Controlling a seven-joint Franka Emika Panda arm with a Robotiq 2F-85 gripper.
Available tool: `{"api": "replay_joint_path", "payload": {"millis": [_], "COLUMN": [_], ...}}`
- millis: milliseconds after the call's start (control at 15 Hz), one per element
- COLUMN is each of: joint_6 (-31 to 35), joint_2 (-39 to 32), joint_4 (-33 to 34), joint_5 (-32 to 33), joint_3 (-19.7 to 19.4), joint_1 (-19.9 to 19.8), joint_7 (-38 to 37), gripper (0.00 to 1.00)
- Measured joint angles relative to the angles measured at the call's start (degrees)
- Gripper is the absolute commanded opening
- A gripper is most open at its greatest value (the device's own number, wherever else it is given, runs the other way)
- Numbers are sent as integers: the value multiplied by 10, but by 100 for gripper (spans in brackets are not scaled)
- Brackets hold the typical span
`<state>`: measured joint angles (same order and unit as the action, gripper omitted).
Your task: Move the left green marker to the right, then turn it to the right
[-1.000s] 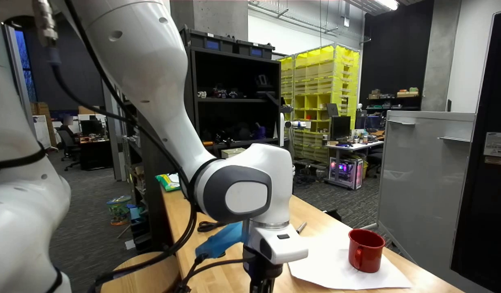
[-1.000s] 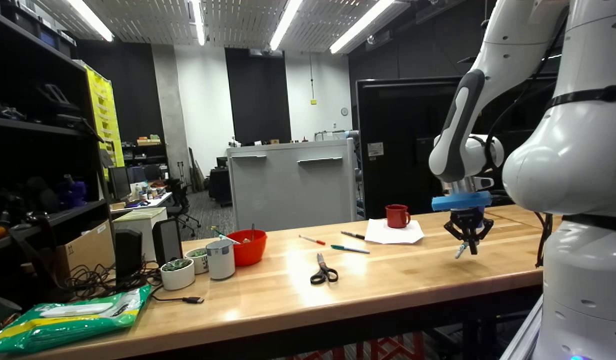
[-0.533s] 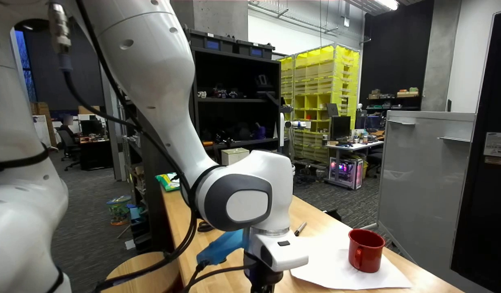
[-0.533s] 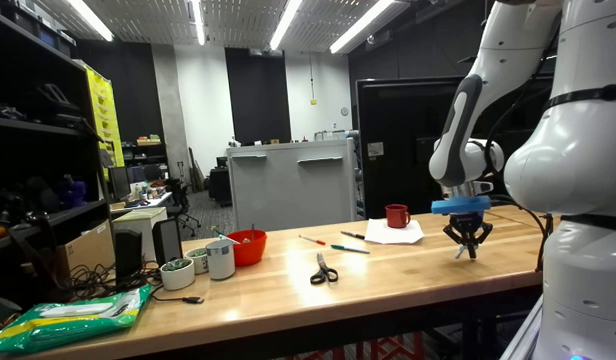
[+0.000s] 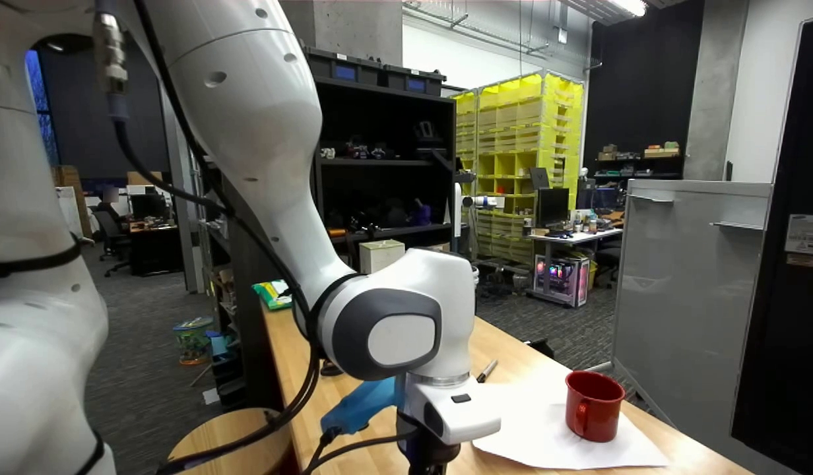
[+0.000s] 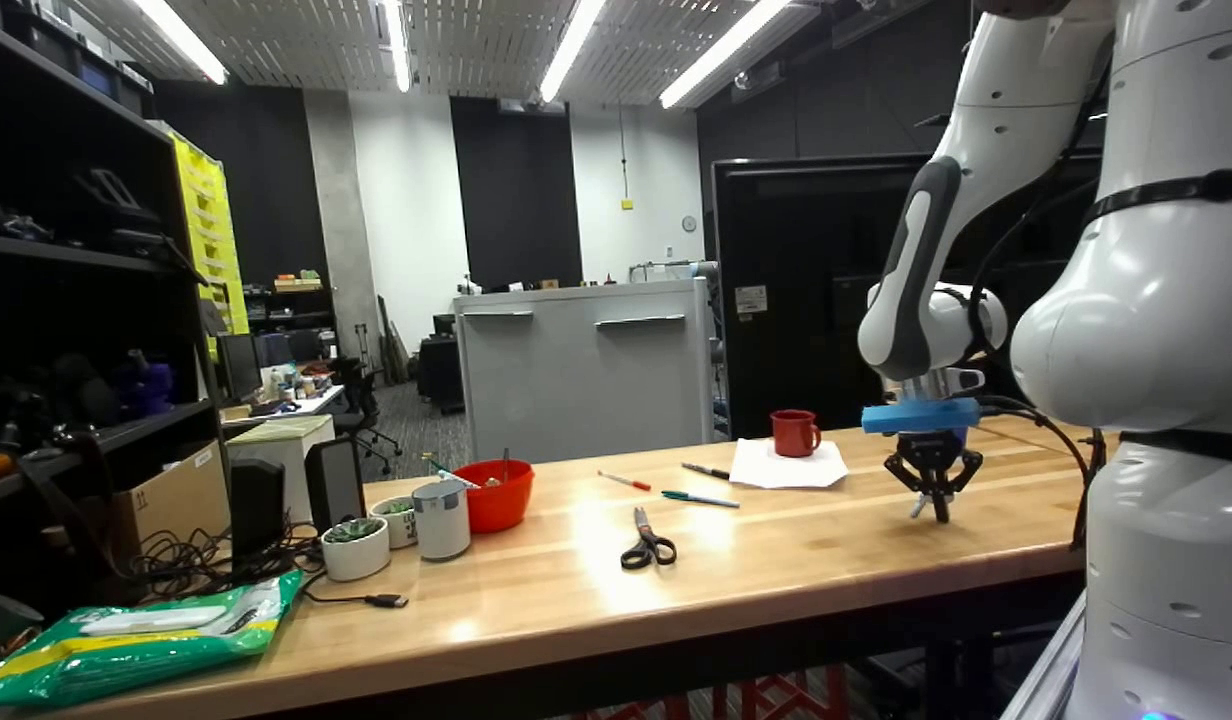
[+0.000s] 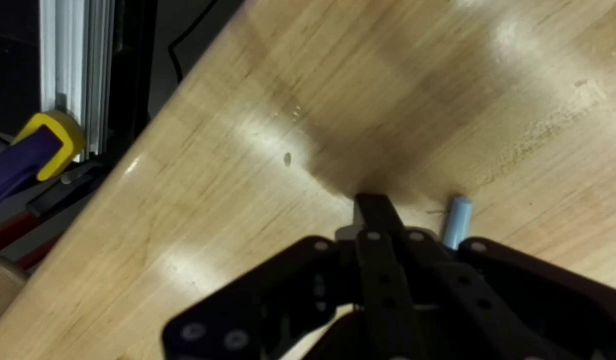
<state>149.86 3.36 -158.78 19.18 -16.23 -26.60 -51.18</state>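
A marker with a pale blue-grey body (image 7: pixel 458 220) lies by my fingertips in the wrist view. Its far end shows; the rest is hidden behind my gripper (image 7: pixel 372 200). In an exterior view a pale end of it (image 6: pixel 918 508) shows just left of my gripper (image 6: pixel 939 512). My gripper is low over the table, with its jaws together. The marker is beside the fingers, not between them; I cannot tell if they touch. Another marker with a green cap (image 6: pixel 698 498) lies farther left on the table. My fingertips are cut off in an exterior view.
A red mug (image 6: pixel 796 432) stands on white paper (image 6: pixel 826 480). A black pen (image 6: pixel 704 470), a red pen (image 6: pixel 624 480) and scissors (image 6: pixel 646 545) lie left of it. A red bowl (image 6: pixel 511 505) and potted plants stand farther left. The table's front edge (image 7: pixel 133 150) runs nearby.
My gripper has moved down toward the table beside the marker, and its fingers cover more of the marker. The jaws stay together. The other table objects have not moved.
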Motion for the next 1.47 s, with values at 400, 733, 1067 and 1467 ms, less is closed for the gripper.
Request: {"api": "replay_joint_path", "payload": {"millis": [400, 733, 1067, 1467], "joint_6": [13, 33, 43, 52], "joint_2": [-2, -5, -7, -9], "joint_4": [0, 0, 0, 0], "joint_5": [0, 1, 1, 1], "joint_3": [-2, -2, -2, -2], "joint_1": [4, 9, 15, 20], "joint_7": [0, 1, 2, 5], "gripper": [0, 0, 0, 0]}}
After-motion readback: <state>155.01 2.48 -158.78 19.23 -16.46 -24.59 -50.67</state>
